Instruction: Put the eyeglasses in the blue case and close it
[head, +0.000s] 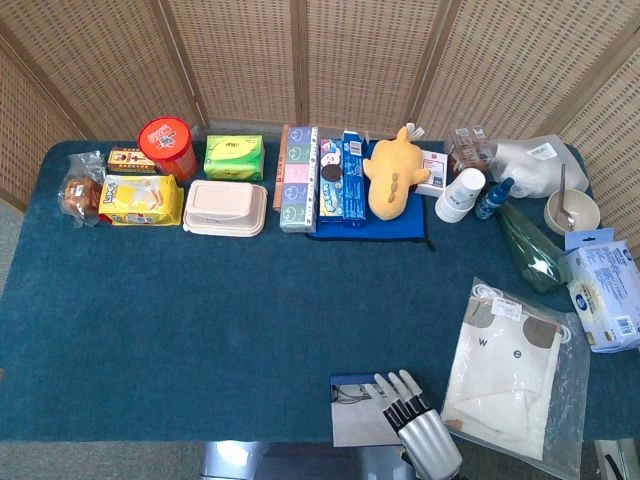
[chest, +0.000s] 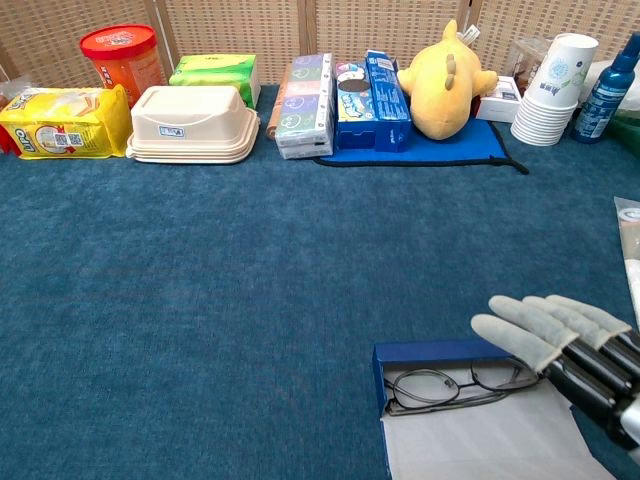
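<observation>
Blue carpet-like cloth covered the counter (chest: 250, 300), and at its near edge, right of centre, lay the blue case (chest: 430, 352), open, with its pale inner flap spread flat toward the robot. The eyeglasses (chest: 455, 385) already sat inside it, tucked along the case's far wall: a thin dark wire frame with two rounded lenses, lying flat and seemingly folded, though the temples were too fine to make out. So the first half of the job looked done, and the closing was the step in hand. The right robot hand (chest: 560, 350) hovered over the case's right end with its pale-tipped fingers (chest: 510, 335) stretched out side by side and slightly apart, gripping nothing; whether they touched the rim could not be told. In the head view the same robot hand (head: 415, 425) overlapped the case (head: 350, 385). The next move probably called for getting fingertips under the loose flap and folding it over the glasses without dragging the light case along the cloth. No left robot hand showed in either view.
</observation>
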